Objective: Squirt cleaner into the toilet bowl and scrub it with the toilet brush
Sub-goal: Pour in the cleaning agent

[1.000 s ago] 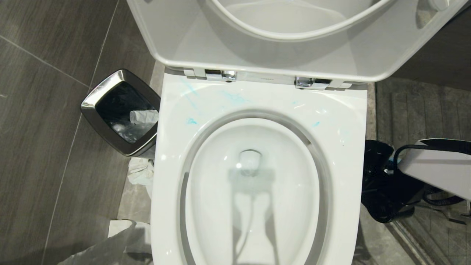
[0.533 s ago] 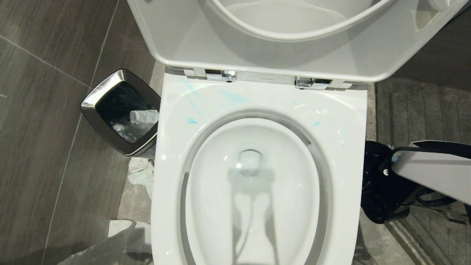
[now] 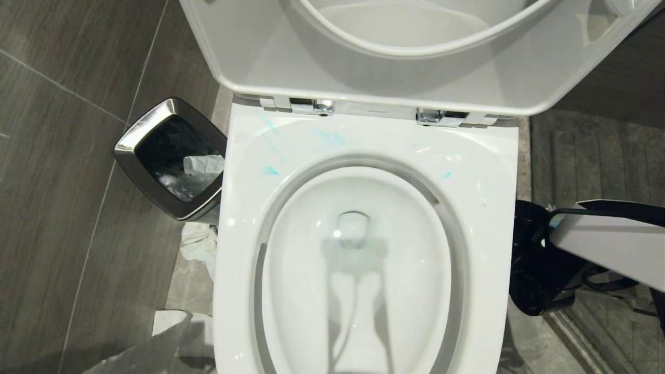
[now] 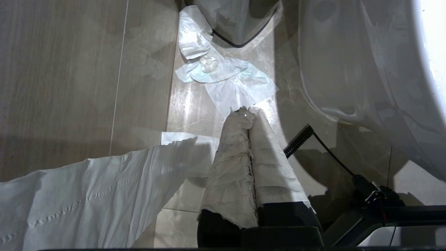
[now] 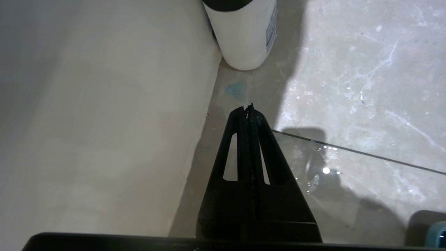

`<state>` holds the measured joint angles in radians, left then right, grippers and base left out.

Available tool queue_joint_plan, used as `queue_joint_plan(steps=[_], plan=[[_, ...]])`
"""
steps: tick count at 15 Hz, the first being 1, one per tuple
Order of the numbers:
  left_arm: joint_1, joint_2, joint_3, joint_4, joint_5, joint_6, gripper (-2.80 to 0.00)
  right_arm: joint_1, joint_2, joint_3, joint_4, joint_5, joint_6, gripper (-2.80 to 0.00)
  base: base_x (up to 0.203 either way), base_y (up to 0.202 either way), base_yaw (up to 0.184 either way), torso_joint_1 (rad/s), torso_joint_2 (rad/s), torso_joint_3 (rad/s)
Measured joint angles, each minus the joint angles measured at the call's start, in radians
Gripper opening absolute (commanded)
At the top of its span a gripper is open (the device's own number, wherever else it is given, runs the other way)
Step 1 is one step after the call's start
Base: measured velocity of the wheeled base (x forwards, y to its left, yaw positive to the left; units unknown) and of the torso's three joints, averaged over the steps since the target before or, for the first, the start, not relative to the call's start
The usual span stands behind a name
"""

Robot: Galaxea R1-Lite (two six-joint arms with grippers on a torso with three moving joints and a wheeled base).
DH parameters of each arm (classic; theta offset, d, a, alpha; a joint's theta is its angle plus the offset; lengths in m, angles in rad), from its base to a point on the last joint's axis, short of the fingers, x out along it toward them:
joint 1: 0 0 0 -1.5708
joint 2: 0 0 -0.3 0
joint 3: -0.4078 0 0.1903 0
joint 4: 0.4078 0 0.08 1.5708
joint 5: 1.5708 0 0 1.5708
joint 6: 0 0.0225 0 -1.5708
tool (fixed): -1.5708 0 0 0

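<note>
The toilet bowl fills the head view, its seat and lid raised. Thin turquoise smears of cleaner mark the back of its rim, and one small spot of cleaner lies on the floor. The toilet brush is out of view. My right arm reaches down beside the toilet's right side. Its black right gripper is shut and empty, pointing at the floor along the toilet's base. My left gripper, its fingers wrapped in white paper, is shut and empty above the floor left of the toilet.
A steel-rimmed bin holding tissue stands left of the toilet. Crumpled tissue lies on the floor by it. A white cylindrical container with a printed label stands against the toilet's base. A dark joint between tiles crosses the floor at the right.
My right arm has shifted only a little at the toilet's right side. The toilet, the bin and the left gripper have stayed put.
</note>
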<state>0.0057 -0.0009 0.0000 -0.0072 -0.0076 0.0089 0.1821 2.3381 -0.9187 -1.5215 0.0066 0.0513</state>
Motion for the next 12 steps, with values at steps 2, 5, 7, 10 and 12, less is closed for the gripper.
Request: queue_joint_plan(steps=[2, 5, 7, 10, 12], plan=[[0.000, 0.000, 0.000, 0.000, 0.000, 0.000, -2.80, 0.001, 0.000, 0.001, 0.000, -0.013, -0.016, -2.80, 0.000, 0.000, 0.000, 0.000, 0.00, 0.000], [0.000, 0.000, 0.000, 0.000, 0.000, 0.000, -2.80, 0.001, 0.002, -0.007, 0.000, -0.025, -0.031, -2.80, 0.000, 0.000, 0.000, 0.000, 0.00, 0.000], [0.000, 0.000, 0.000, 0.000, 0.000, 0.000, -2.80, 0.001, 0.011, -0.019, 0.000, -0.025, -0.038, -2.80, 0.000, 0.000, 0.000, 0.000, 0.00, 0.000], [0.000, 0.000, 0.000, 0.000, 0.000, 0.000, -2.80, 0.001, 0.031, -0.068, 0.000, -0.025, -0.048, 0.00, 0.000, 0.000, 0.000, 0.000, 0.00, 0.000], [0.000, 0.000, 0.000, 0.000, -0.001, 0.000, -2.80, 0.000, 0.041, -0.090, 0.000, -0.024, -0.048, 0.00, 0.000, 0.000, 0.000, 0.000, 0.00, 0.000]])
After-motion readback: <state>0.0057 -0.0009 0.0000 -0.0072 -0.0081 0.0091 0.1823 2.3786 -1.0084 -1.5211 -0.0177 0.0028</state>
